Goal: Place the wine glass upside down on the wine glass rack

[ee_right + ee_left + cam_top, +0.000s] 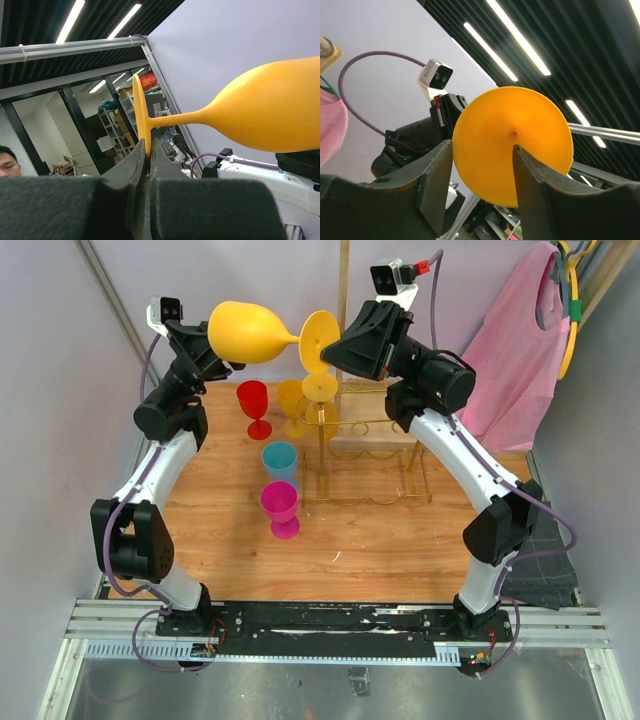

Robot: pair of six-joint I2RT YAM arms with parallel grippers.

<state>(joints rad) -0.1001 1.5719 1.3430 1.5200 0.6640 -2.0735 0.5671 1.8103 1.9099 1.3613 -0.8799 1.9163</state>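
Two arms, two sets of jaws, one glass in the air. Counting from my side of the wooden table (380, 550), everything placed off the wine glass rack (365, 455): just left of its near corner stands one magenta goblet (280, 502), and behind that one teal cup (280, 458). Further back on the left are one red goblet (253, 400) and one yellow goblet (290, 400). All four look like smooth matte plastic. The rack is a single thin gold wire frame with looped rails. A yellow disc (320, 387) sits at its far left end, the foot of an upside-down yellow goblet.

The wine glass (250, 332) is up high over the rack's far left end, lying sideways. It's yellow-orange with a fat rounded bowl, a thin stem and a flat round foot. My right gripper (148, 165) is pinching the rim of that foot, fingers pressed tight on it. My left gripper (482, 147) is at the bowl end with its fingers spread apart. I can't tell if they touch the bowl.

Behind the rack there's one wooden pole (344, 280), and off to its right one pink cloth (510, 350) hanging.
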